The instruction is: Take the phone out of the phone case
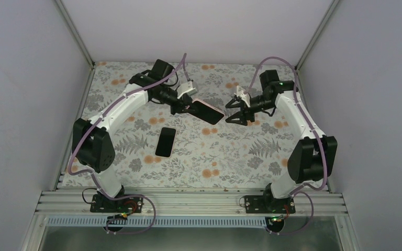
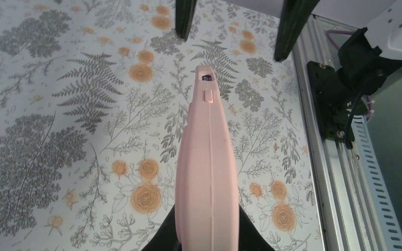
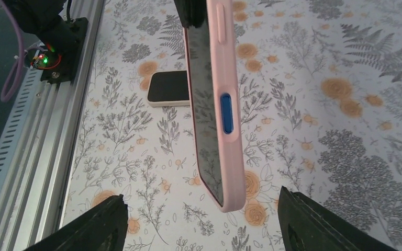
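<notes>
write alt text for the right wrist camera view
A pink phone case hangs edge-on above a floral table, held at its top by the left hand. A dark phone lies flat on the table behind it, and the right hand is open, its fingers at the bottom corners.

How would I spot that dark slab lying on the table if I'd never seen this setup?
Start at the flowered table; left of its centre a phone lies flat with its dark screen up. Unlike the pink case held in the air by the left gripper, it is black and nothing touches it.
</notes>
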Robot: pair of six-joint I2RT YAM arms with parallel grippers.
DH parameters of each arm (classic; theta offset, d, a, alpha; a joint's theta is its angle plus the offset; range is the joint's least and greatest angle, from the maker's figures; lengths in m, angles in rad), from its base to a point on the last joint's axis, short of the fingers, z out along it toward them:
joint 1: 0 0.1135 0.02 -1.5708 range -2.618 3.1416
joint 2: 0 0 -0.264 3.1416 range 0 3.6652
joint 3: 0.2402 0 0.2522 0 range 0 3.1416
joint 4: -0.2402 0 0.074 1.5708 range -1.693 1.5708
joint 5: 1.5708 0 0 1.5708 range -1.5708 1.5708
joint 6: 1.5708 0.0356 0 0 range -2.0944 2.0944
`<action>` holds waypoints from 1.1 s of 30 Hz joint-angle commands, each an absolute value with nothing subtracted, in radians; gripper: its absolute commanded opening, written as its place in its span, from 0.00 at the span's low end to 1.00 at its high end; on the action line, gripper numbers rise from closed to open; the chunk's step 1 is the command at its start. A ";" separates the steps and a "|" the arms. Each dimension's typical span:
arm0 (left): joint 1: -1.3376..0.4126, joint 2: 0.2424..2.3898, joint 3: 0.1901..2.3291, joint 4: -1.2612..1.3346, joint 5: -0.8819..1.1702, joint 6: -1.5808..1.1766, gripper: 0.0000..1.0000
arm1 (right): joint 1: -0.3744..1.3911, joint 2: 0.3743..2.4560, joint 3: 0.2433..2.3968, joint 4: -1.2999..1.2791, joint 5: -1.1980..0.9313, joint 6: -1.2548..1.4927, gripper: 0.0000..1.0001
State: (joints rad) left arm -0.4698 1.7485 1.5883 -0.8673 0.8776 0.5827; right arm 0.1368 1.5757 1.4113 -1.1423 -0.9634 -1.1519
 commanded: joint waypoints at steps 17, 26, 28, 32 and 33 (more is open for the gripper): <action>-0.497 1.670 1.575 -0.923 1.127 0.880 0.06 | 0.133 1.645 1.440 -1.209 -1.014 -1.259 0.74; -0.498 1.642 1.538 -1.076 1.205 1.198 0.08 | 0.100 1.704 1.512 -1.285 -0.993 -1.321 0.73; -0.497 1.630 1.525 -1.076 1.207 1.226 0.07 | 0.089 1.709 1.521 -1.285 -0.984 -1.323 0.73; -0.500 1.626 1.524 -1.081 1.205 1.252 0.07 | 0.073 1.722 1.544 -1.285 -0.973 -1.325 0.72; -0.500 1.634 1.533 -1.097 1.209 1.264 0.07 | 0.070 1.725 1.549 -1.285 -0.972 -1.327 0.72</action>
